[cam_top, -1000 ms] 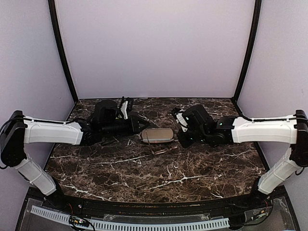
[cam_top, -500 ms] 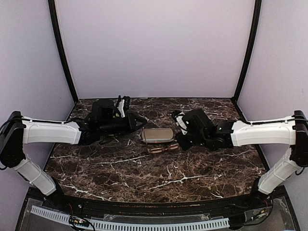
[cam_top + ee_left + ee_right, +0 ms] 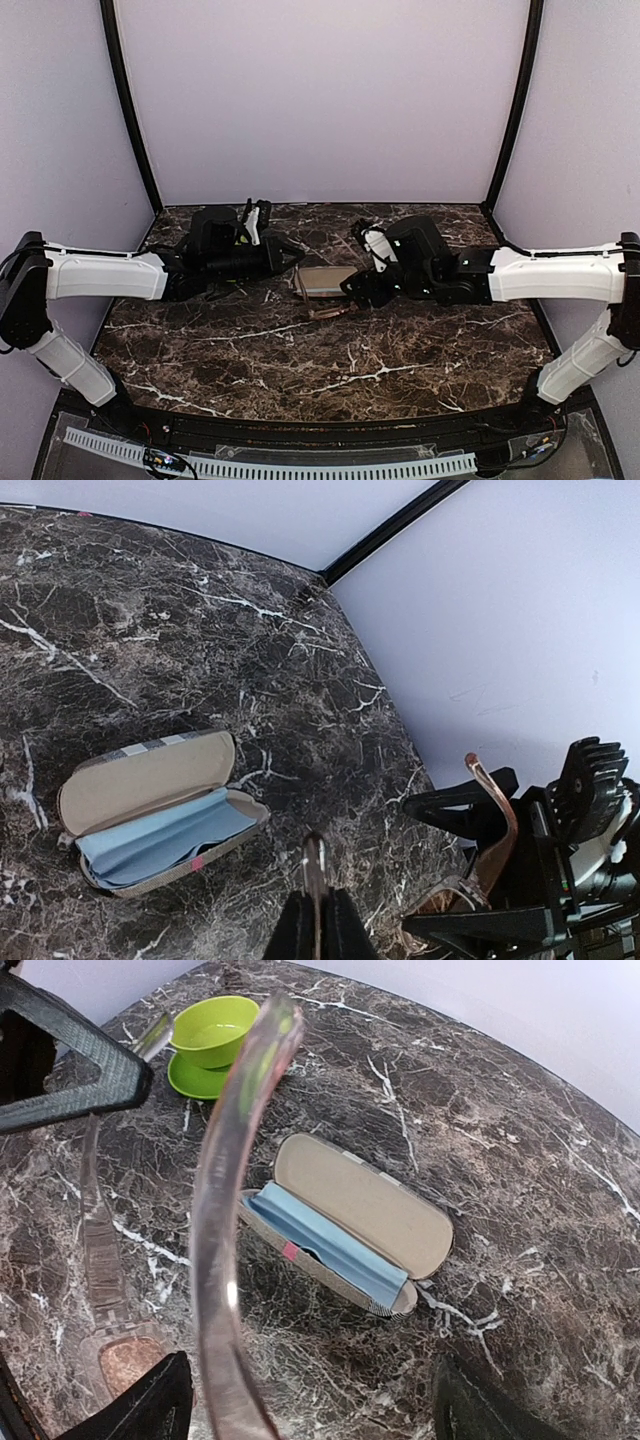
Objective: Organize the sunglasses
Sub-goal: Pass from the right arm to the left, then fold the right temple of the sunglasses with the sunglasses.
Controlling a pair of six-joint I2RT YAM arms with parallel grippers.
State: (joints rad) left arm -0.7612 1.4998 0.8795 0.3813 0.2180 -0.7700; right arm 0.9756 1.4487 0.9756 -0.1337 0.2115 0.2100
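On marble table (image 3: 300, 372) | sunglasses (image 3: 215, 1220): translucent pinkish frame, brown lenses | case (image 3: 352, 1212) open

Soft, even light; the sunglasses (image 3: 215, 1260) blur close to the lens.

This looks like a robotics lab test booth rather than a lived-in room. Plain lavender walls (image 3: 320, 100) close in the back and both sides of the overhead view, joined by black corner posts (image 3: 130, 110). A dark marble-patterned desk (image 3: 330, 360) fills the floor of the booth. A left arm (image 3: 100, 275) and a right arm (image 3: 550, 275), white-shelled, are mounted at its near edge, and a white slotted strip (image 3: 270, 465) runs along the bottom of the frame.
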